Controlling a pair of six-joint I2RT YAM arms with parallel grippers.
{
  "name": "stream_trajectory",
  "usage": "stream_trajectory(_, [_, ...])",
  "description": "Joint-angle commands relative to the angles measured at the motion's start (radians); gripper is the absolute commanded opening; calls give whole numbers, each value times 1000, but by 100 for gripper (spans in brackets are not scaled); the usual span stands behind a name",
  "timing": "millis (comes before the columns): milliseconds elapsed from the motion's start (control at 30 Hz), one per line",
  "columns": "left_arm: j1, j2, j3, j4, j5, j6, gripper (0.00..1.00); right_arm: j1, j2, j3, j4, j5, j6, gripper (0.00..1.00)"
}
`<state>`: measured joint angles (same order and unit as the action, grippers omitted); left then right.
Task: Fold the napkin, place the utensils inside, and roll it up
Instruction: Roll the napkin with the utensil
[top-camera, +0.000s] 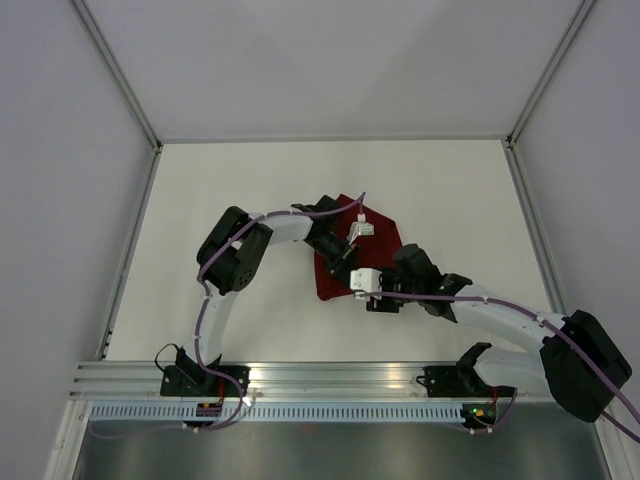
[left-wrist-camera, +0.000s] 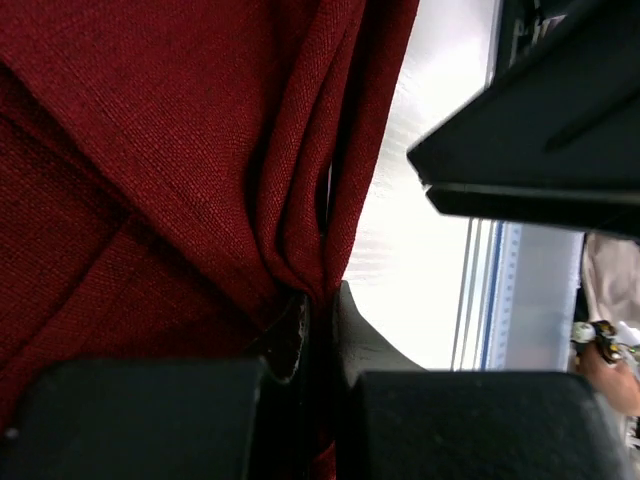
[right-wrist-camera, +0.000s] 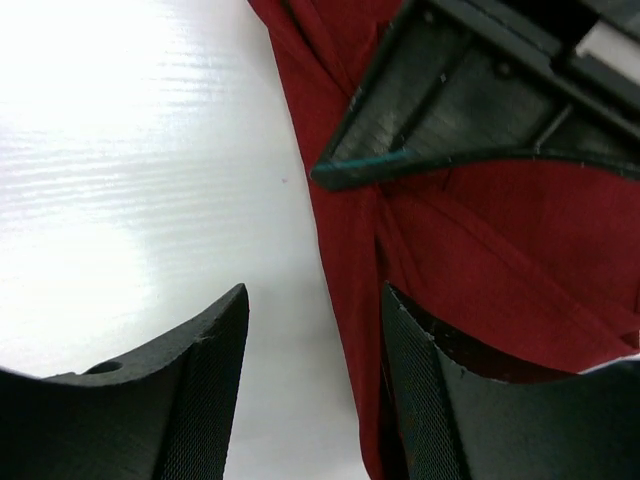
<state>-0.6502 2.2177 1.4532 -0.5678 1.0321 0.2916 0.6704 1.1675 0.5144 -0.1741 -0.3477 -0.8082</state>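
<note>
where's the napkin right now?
Top view: the napkin is in the middle of the table, under both tools. The left tool pinches a fold; the open right tool straddles its edge.

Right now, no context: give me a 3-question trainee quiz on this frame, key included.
1. True or false: the left gripper is shut on a bunched fold of the dark red napkin.
2. Pick one. The right gripper is:
A. shut on the napkin
B. open, with its jaws apart at the napkin's edge
C. out of every view
3. Fill in: the table under the napkin is ___ in colour.

Key: 1 true; 2 B; 3 white.
</note>
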Motion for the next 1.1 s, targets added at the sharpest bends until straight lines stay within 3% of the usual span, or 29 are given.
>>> stream_trajectory(0, [0,65,21,-79,-7,14,2,66,-6,-25,151,105,-40,61])
stream_trajectory(167, [0,91,38,-106,3,21,2,170,58,-50,228,190,-74,61])
stream_trajectory(467, [7,120,79,-178,5,66,2,196,182,-65,318,277,-131,56])
stream_trajectory(600, [12,119,90,-204,14,84,3,196,227,-36,269,268,-135,42])
stream_trajectory(733, [17,93,85,-207,-4,96,20,196,262,22,149,237,-126,29])
stream_trajectory(833, [17,62,82,-201,-9,90,28,195,270,55,65,202,-117,25])
stream_trajectory(1067, [29,-33,69,-132,16,28,31,175,316,140,-106,81,-82,18])
